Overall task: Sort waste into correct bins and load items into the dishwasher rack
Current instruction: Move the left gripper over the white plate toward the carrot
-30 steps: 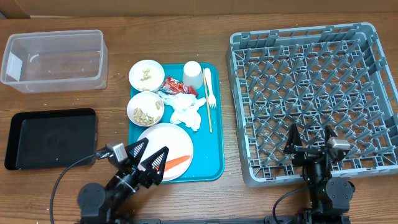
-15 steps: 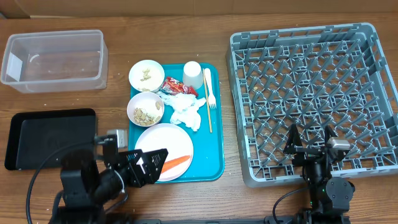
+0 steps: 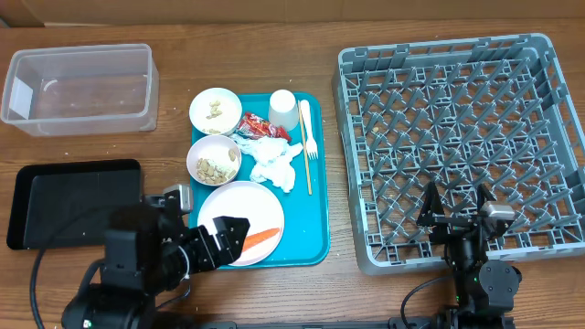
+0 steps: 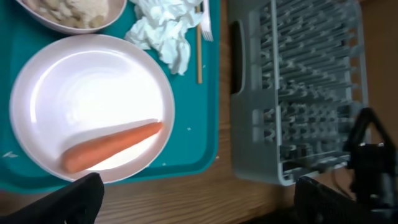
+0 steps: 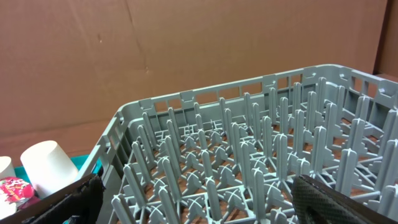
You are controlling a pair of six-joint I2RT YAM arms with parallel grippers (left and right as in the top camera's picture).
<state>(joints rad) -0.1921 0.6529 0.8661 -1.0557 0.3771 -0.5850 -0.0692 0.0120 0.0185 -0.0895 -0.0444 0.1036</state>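
Observation:
An orange carrot (image 3: 261,237) (image 4: 112,146) lies on the white plate (image 3: 242,206) (image 4: 87,93) at the near end of the teal tray (image 3: 311,249). My left gripper (image 3: 222,239) (image 4: 199,202) hovers open over the plate's near-left edge, holding nothing. Behind the plate are crumpled tissue (image 3: 274,163), a red wrapper (image 3: 256,126), two bowls with nuts (image 3: 214,159) (image 3: 216,110), a cup (image 3: 283,109) and a fork (image 3: 308,128). My right gripper (image 3: 455,206) (image 5: 199,199) stands open and empty over the near edge of the grey rack (image 3: 457,128) (image 5: 249,149).
The clear tub (image 3: 80,89) sits at the far left, and the black tray (image 3: 78,203) lies just left of my left arm. Bare wood shows between the teal tray and the rack.
My left arm has swung its body up and to the left while its gripper stays by the plate's near edge. The right arm and every object are where they were.

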